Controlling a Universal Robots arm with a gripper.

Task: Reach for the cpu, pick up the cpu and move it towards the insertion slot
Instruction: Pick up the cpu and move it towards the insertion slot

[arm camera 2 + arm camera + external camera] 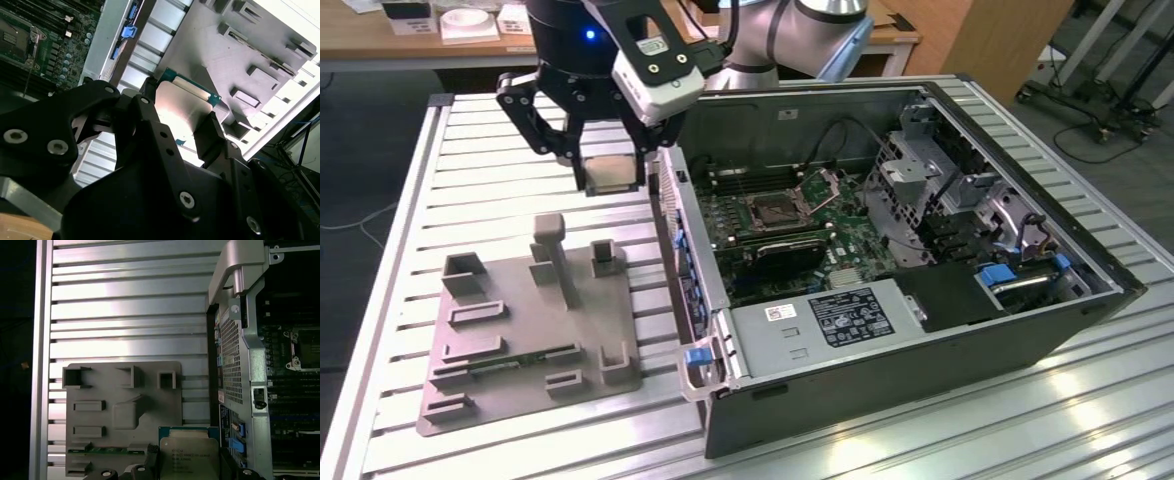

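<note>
My gripper point(611, 176) is shut on the cpu point(607, 170), a small flat square chip with a silvery top and a green rim. It hangs in the air above the ribbed table, over the far end of the grey plastic tray point(520, 320) and just outside the open computer case's side wall. In both wrist views the cpu point(182, 107) point(192, 455) sits clamped between the dark fingers point(207, 135). The insertion slot point(775, 210) lies inside the case on the green board, to the exterior view's right of the gripper, with its metal flap raised. The slot's frame point(304, 350) also appears in the first wrist view.
The case's upright side wall point(680, 240) stands between the gripper and the slot. A slim green memory stick point(520, 360) lies in the tray. Drive cages point(934, 180) crowd the case's other end. Ribbed table point(480, 190) surrounds the tray.
</note>
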